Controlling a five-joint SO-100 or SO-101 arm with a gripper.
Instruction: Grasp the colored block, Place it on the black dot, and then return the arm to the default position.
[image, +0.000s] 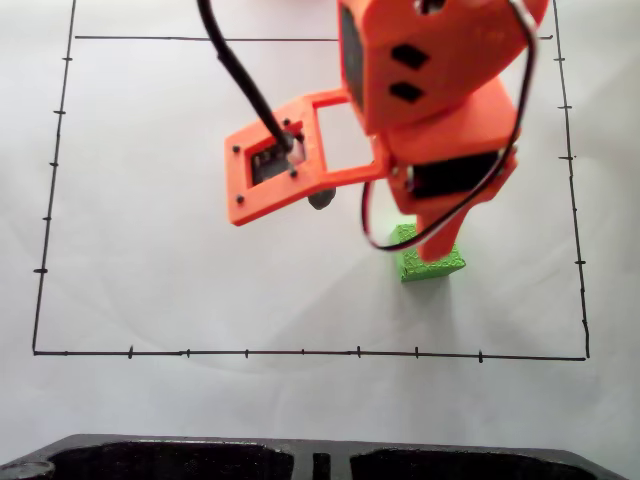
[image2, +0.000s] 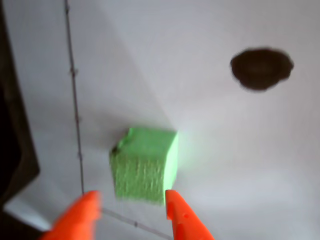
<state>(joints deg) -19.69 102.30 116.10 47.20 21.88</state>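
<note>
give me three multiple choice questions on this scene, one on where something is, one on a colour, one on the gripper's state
1. In the wrist view, where is the black dot relative to the green block?
A. Upper right of it, apart from it
B. Directly under it
C. Lower left of it, touching it

2. What colour is the arm?
A. Blue
B. Orange
C. White

3. What state is the gripper in?
A. Shut tight on the block
B. Open, fingertips near the block's lower edge
C. Shut with nothing in it

Answers:
1. A, the dot sits on bare white paper, up and to the right of the block, with a clear gap.
2. B, its printed housings are bright orange in the fixed view.
3. B, the two orange fingertips stand apart and the block lies unclamped on the paper.
</note>
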